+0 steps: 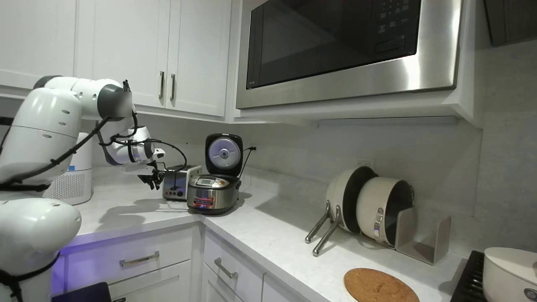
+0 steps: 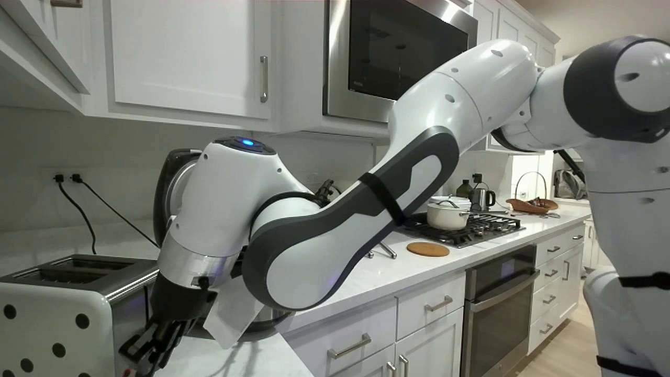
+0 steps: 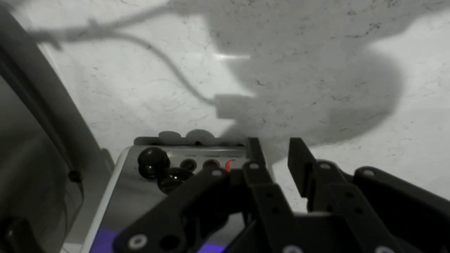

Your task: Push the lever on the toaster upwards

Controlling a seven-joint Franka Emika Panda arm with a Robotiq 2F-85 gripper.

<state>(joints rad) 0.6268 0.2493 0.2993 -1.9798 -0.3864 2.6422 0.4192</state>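
Observation:
The toaster (image 1: 182,183) stands in the counter corner in an exterior view. Its white dotted side (image 2: 57,319) shows in an exterior view. In the wrist view its metal front panel (image 3: 123,207) has two large black knobs (image 3: 153,162), low and overlapping, and small buttons, one glowing red. Which knob is the lever I cannot tell for sure. My gripper (image 3: 275,144) is partly open and empty, fingers pointing down at the panel's right edge; its left finger covers part of the panel. The gripper shows in front of the toaster in both exterior views (image 1: 155,183) (image 2: 142,358).
A round steel cooker (image 1: 213,197) with its lid raised stands close beside the toaster. A white cylindrical appliance (image 1: 70,184) stands on the toaster's other side. Upper cabinets (image 1: 121,50) hang over the arm. Power cords (image 2: 84,220) run behind the toaster.

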